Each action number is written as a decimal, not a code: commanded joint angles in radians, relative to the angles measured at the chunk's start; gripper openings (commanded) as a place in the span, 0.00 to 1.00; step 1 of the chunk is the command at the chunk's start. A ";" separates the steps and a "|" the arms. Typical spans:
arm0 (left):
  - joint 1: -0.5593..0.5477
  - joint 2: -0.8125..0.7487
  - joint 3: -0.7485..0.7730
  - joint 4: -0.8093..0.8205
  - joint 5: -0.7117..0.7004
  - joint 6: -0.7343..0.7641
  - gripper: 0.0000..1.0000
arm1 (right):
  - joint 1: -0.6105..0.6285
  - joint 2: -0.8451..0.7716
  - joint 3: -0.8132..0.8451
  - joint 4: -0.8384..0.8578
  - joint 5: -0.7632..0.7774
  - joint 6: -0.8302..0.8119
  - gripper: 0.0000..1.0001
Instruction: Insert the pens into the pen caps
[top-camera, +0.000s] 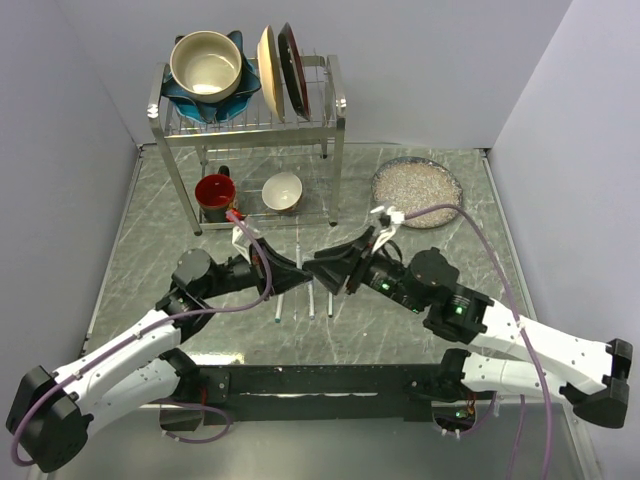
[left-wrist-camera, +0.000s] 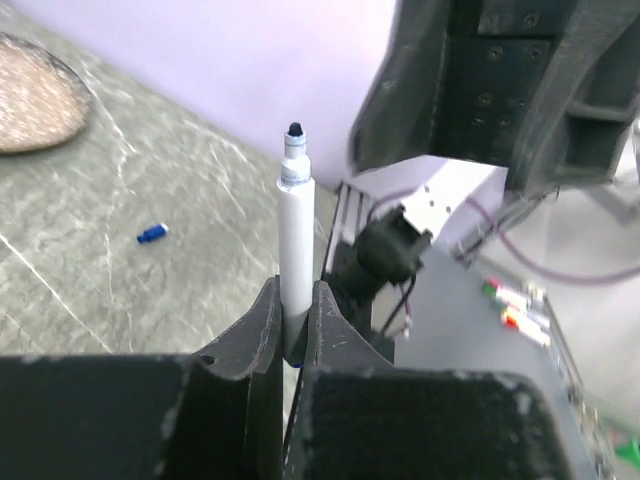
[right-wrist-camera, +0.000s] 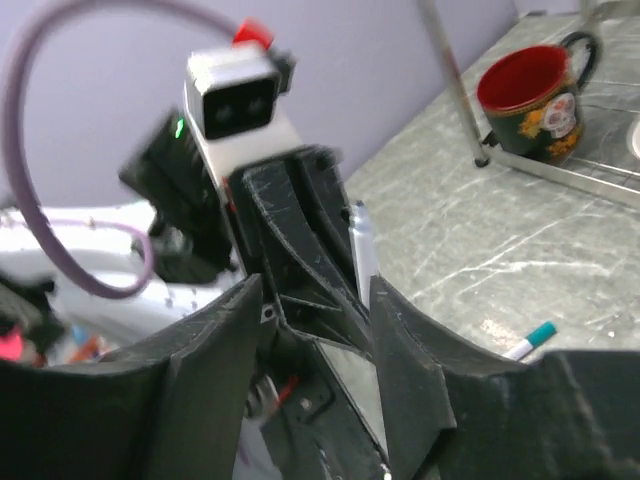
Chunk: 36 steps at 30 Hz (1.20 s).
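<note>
The left gripper (left-wrist-camera: 295, 312) clamped an uncapped pen (left-wrist-camera: 296, 230), nib pointing up past the facing right gripper (right-wrist-camera: 318, 292), whose jaws stood apart.

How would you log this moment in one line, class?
left tool: shut on pen | pen: uncapped | right tool: open | blue cap: on table

White pen (left-wrist-camera: 296, 240), dark tip; blue cap (left-wrist-camera: 151, 233); grey veined table (left-wrist-camera: 120, 290); red-lined mug (right-wrist-camera: 530, 100).
</note>
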 joint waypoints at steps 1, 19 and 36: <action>0.002 -0.024 -0.044 0.211 -0.145 -0.098 0.01 | -0.007 -0.102 -0.057 0.005 0.213 0.242 0.42; 0.001 0.094 0.104 0.028 0.042 -0.011 0.02 | -0.514 0.103 0.000 -0.657 0.284 0.710 1.00; -0.148 0.044 0.019 -0.104 -0.331 0.205 0.01 | -0.891 0.456 -0.051 -0.731 0.003 0.982 0.48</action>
